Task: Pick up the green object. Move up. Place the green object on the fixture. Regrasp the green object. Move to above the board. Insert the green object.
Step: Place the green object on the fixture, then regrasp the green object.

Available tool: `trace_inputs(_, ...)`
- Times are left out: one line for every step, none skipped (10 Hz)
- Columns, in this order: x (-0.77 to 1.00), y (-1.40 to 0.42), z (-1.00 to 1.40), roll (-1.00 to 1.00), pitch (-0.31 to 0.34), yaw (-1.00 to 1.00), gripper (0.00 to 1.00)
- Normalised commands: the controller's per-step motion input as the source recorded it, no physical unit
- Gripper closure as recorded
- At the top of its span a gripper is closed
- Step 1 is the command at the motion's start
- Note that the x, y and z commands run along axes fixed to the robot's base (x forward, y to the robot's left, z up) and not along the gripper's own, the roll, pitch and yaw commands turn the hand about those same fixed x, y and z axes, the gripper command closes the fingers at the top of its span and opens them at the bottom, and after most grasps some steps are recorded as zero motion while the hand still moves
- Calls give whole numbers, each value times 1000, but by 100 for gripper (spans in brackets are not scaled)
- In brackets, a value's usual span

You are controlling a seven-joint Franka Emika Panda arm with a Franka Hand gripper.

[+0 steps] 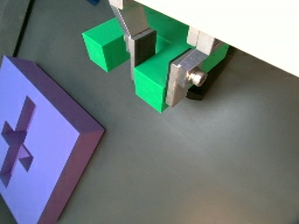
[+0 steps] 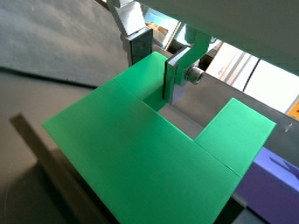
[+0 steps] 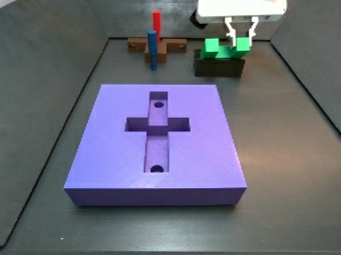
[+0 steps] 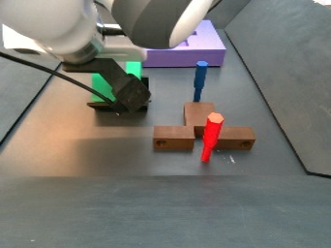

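Small bright green U-shaped blocky piece [image 3: 221, 47] is held just above the dark olive box-like fixture [image 3: 220, 66] at the back of the floor, well apart from the big flat purple board with cross recess [image 3: 158, 139]. Gripper [image 1: 162, 63] is down at the piece, silver plate fingers [image 1: 181, 77] straddling one green arm; clamped. Risks: an off-centre regrasp could tilt the piece or knock it off the fixture, and a skewed hold would jam at the cross recess
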Motion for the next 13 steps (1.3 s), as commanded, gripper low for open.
trace_inputs(-166,100,0,31,0,-203,100)
trace_inputs(-240,57,0,194,0,-214,100)
trace_inputs(-229,34,0,274,0,-206,100)
trace_inputs(-83,14,-51,314,0,-160,100)
trace_inputs(0,0,-223,340,6,0,100)
trace_inputs(169,34,-289,320,63,0,100)
trace_inputs(191,23,-143,503,40,83,100)
trace_inputs(0,0,-126,366,9,0,100)
trace_inputs(0,3,0,-51,0,0,100)
trace_inputs(0,0,0,31,0,0,100)
trace_inputs(0,0,0,34,0,0,100)
trace_inputs(0,0,0,0,0,0,0)
trace_inputs(0,-266,711,866,-180,280,0)
